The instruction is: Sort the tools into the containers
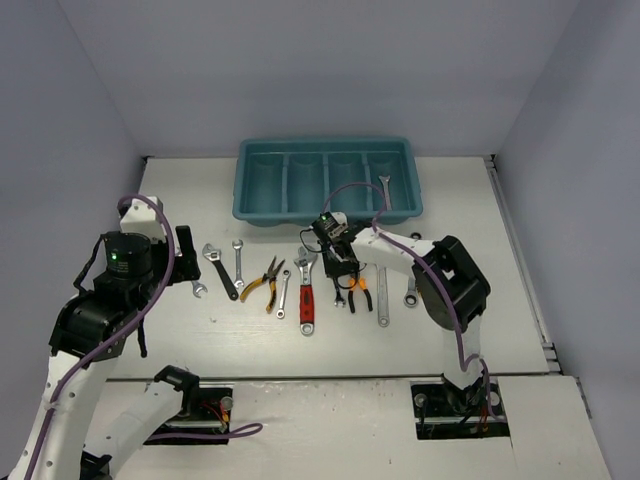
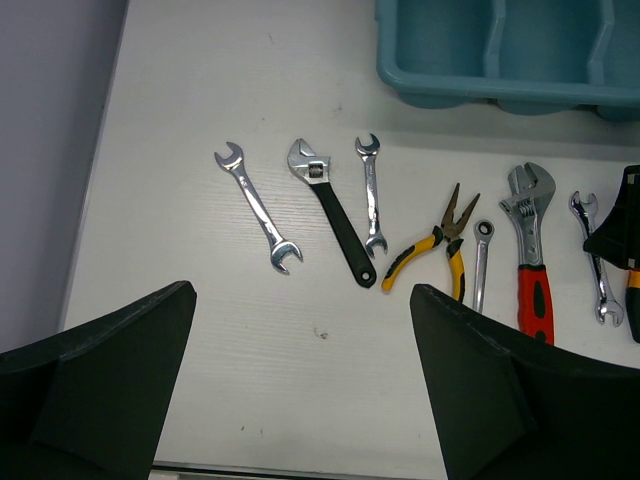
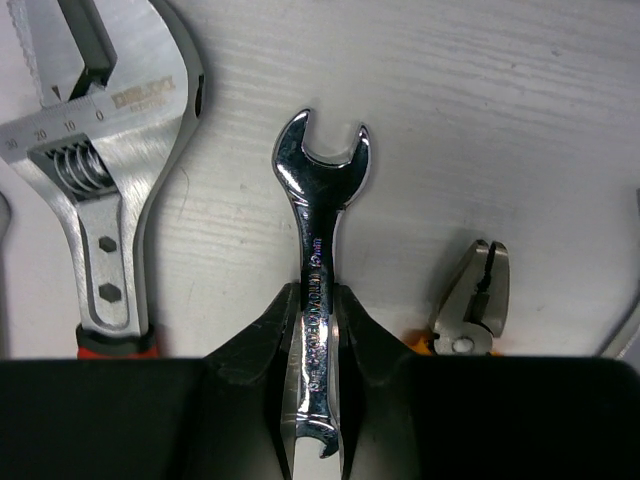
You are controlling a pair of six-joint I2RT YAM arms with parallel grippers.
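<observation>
Teal tray at the tabletop's far edge holds one spanner, rightmost compartment. Other tools are unsorted mid-tabletop. My right gripper pinches a small spanner there. My left gripper is spread wide, empty.

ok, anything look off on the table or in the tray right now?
Nothing stands out. The loose tools lie flat, side by side, on the table before the teal tray; one spanner sits in its rightmost compartment. The right gripper is closed squarely on the shank of a small spanner.
</observation>
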